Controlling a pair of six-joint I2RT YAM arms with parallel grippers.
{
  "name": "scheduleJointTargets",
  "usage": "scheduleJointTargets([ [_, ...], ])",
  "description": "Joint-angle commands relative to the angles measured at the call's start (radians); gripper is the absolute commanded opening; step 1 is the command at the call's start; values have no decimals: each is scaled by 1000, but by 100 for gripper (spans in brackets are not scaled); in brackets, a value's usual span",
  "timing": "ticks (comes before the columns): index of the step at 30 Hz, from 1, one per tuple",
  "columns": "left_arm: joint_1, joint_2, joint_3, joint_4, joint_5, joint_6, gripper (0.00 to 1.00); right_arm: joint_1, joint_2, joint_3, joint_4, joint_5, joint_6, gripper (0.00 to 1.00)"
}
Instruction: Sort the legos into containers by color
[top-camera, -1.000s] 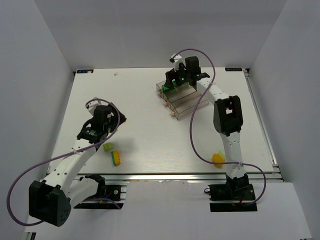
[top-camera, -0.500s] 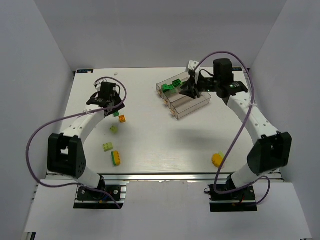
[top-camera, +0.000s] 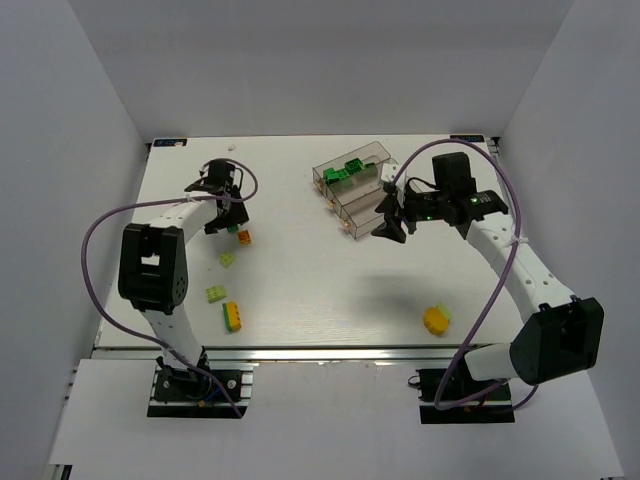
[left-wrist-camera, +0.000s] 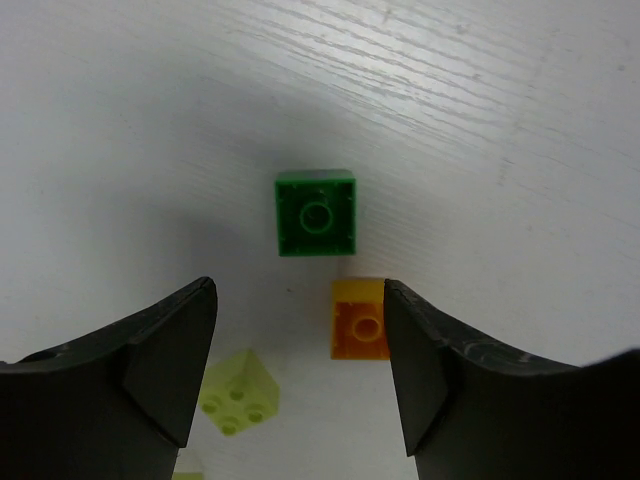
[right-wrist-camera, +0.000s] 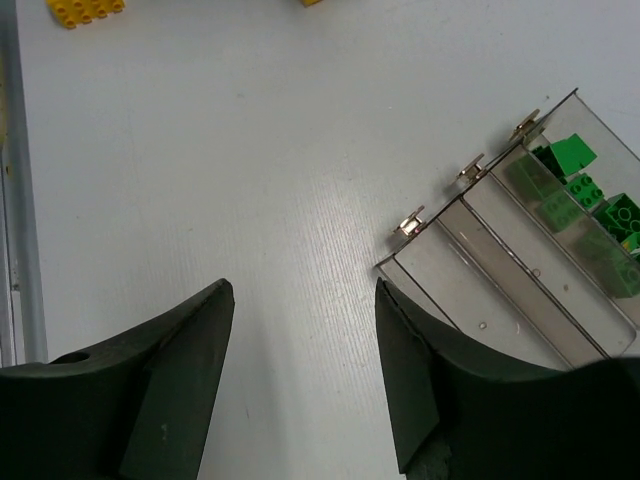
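Note:
My left gripper (top-camera: 222, 212) is open and empty, hovering over loose legos on the table's left. In the left wrist view a dark green brick (left-wrist-camera: 316, 213) lies just ahead of the fingertips. An orange brick (left-wrist-camera: 361, 318) lies by the right finger and a pale yellow-green brick (left-wrist-camera: 238, 397) by the left finger. The orange brick (top-camera: 244, 237) also shows from above. My right gripper (top-camera: 392, 228) is open and empty, at the near end of the clear three-trough tray (top-camera: 352, 205). Green bricks (right-wrist-camera: 590, 200) lie in the tray's far trough (right-wrist-camera: 500, 290).
Another pale yellow-green brick (top-camera: 216, 294) and a stacked yellow, green and orange piece (top-camera: 234, 316) lie near the front left. A yellow brick (top-camera: 436, 319) sits at the front right. The metal rail (top-camera: 330, 352) runs along the near edge.
The left gripper has settled lower over the green and orange bricks. The right gripper has moved off the tray toward its near end and the table's front. Both stay open.

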Motion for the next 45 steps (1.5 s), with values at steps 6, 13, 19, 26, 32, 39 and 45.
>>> scheduleJointTargets([
  [6,24,70,30,75,55,55,74,-2,13,12,-12,-24,6,64],
  [13,24,114,59,93,67,53,72,-2,7,12,-9,-37,34,64],
  [19,27,139,74,88,58,45,62,-2,-14,-14,-3,-20,34,64],
  [26,25,124,48,105,52,42,43,-4,-22,-34,0,-17,21,64],
  [32,25,27,-25,196,127,24,27,-4,-26,-50,11,-6,34,64],
  [39,-12,-172,-162,397,312,-57,19,-4,-40,-79,59,19,72,53],
  [45,-117,-171,-110,509,420,-120,19,-11,-39,-82,77,29,121,13],
])
